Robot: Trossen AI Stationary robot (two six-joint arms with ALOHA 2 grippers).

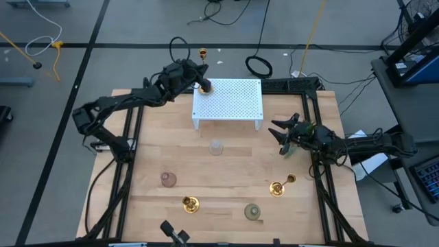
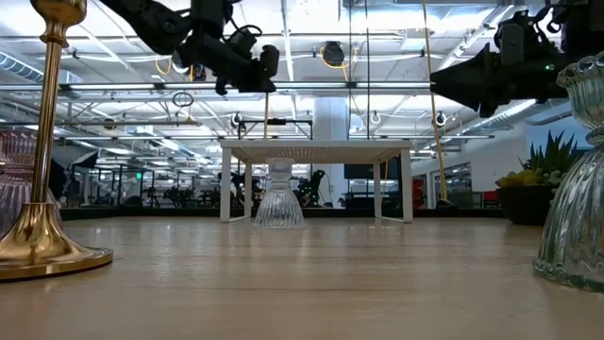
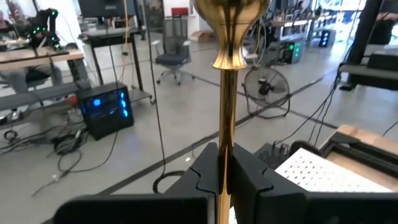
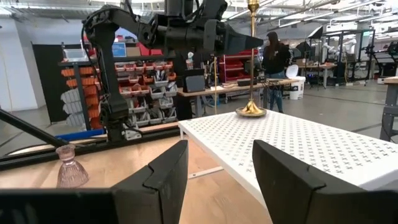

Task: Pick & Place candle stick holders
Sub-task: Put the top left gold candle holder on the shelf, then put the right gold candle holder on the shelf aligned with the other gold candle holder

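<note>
A tall gold candlestick (image 4: 252, 74) stands upright with its round base (image 4: 251, 112) on the far left corner of the white perforated stand (image 1: 230, 103). My left gripper (image 1: 204, 86) is shut on its thin stem. My right gripper (image 1: 283, 134) is open and empty, to the right of the stand. A clear glass holder (image 1: 217, 147) stands in front of the stand. A pink one (image 1: 168, 180) and a greenish one (image 1: 252, 212) stand nearer the front. Two more gold candlesticks (image 1: 190, 204) (image 1: 281, 185) are near the front edge. My left gripper pinches the candlestick's thin stem (image 3: 224, 140) between its two fingers (image 3: 205, 177), well below the cup (image 3: 230, 25) and above the base. The fingers come level from the table's left and lie across the stem. The candlestick is upright, its base on the stand's top.
A small green potted plant (image 1: 305, 129) sits right beside my right gripper. Black frame rails run along both table sides (image 1: 322, 185). The stand's top to the right of the candlestick is bare (image 4: 323, 143). There is open wood at the table's middle (image 1: 226, 175).
</note>
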